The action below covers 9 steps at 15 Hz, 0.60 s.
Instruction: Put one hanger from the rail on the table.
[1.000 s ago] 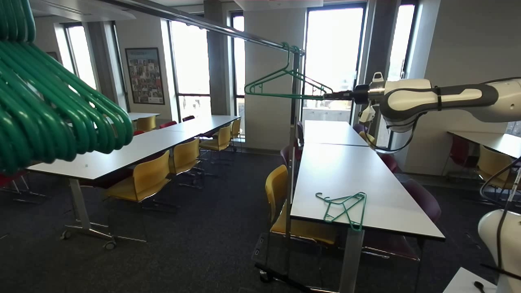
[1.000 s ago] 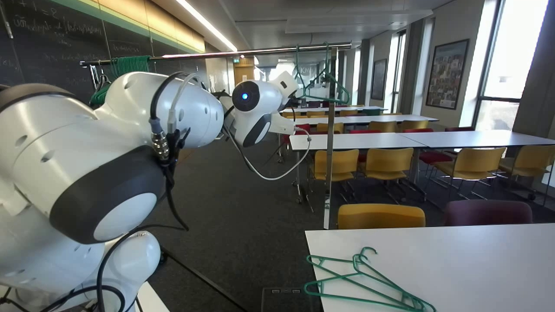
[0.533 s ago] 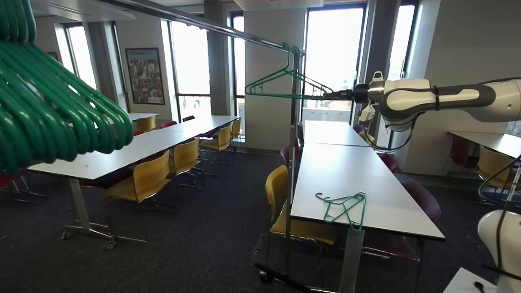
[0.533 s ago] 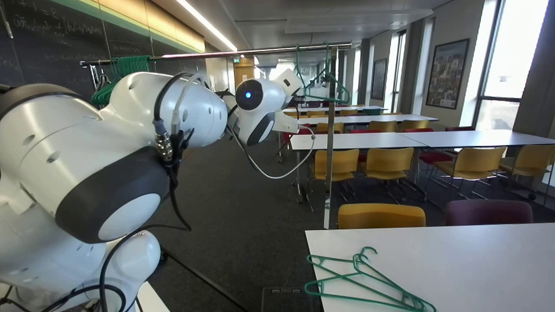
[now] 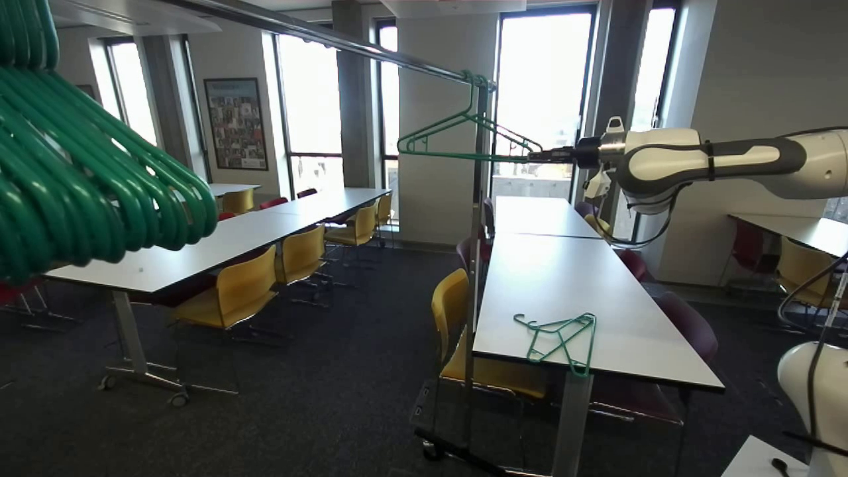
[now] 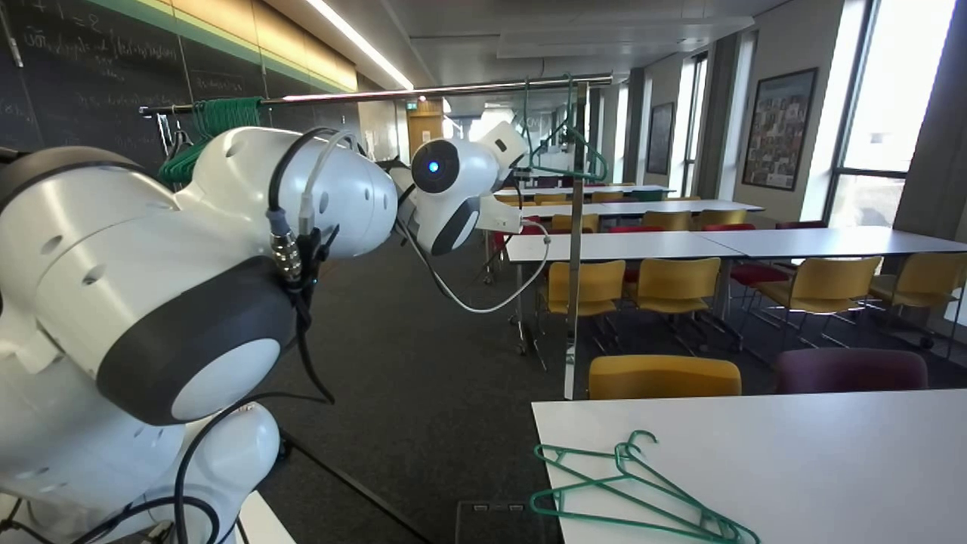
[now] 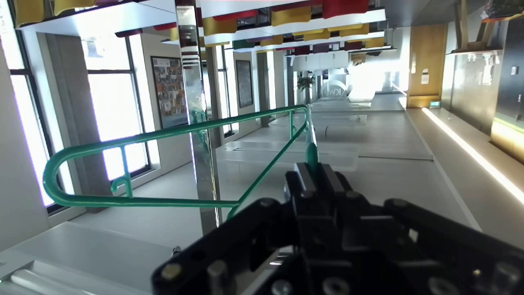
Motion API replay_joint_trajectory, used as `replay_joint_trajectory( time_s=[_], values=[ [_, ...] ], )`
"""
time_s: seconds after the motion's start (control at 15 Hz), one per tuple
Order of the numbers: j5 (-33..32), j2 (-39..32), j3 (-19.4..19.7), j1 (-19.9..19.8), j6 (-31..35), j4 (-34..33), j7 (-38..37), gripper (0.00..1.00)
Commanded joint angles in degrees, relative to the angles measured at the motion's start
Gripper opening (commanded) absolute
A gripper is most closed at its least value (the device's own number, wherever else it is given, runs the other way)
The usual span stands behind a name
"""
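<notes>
Two thin green hangers hang near the end of the rail (image 5: 318, 34). My gripper (image 7: 313, 168) is shut on the corner of one hanger (image 7: 312, 152), seen edge-on between its fingertips in the wrist view. That hanger's hook (image 6: 526, 113) stays over the rail. Beside it, the second hanger (image 7: 143, 136) spreads left past the upright pole. In an exterior view the gripper (image 5: 531, 157) meets the lower right corner of the hangers. The white table (image 5: 543, 271) stands below. Two overlapping green hangers (image 6: 680, 495) lie at its near corner, partly past the edge.
The rail's upright pole (image 5: 476, 199) rises right by the hangers and the table edge. A bunch of green hangers (image 5: 119, 185) hangs at the rail's far end. A yellow chair (image 5: 452, 298) and a purple chair (image 5: 689, 324) flank the table.
The arm moved slightly toward the hangers, then stopped. My gripper has shut on the hanger corner, and that hanger's hook has slid a little along the rail toward the pole.
</notes>
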<state>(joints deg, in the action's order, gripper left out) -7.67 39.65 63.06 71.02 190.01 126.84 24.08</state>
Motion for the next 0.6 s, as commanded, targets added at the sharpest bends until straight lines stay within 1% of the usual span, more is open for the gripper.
replay_joint_trajectory(
  time_s=[0.0, 0.27, 0.53],
  values=[
    [-1.98, -0.84, 0.75, 0.83, 1.11, -1.65, -1.89, 0.02],
    [-2.67, -0.3, -0.2, 0.63, 1.08, -1.64, -1.76, 0.02],
    [-4.04, 1.08, -3.91, -0.05, 0.55, -2.13, -1.75, 0.02]
  ],
)
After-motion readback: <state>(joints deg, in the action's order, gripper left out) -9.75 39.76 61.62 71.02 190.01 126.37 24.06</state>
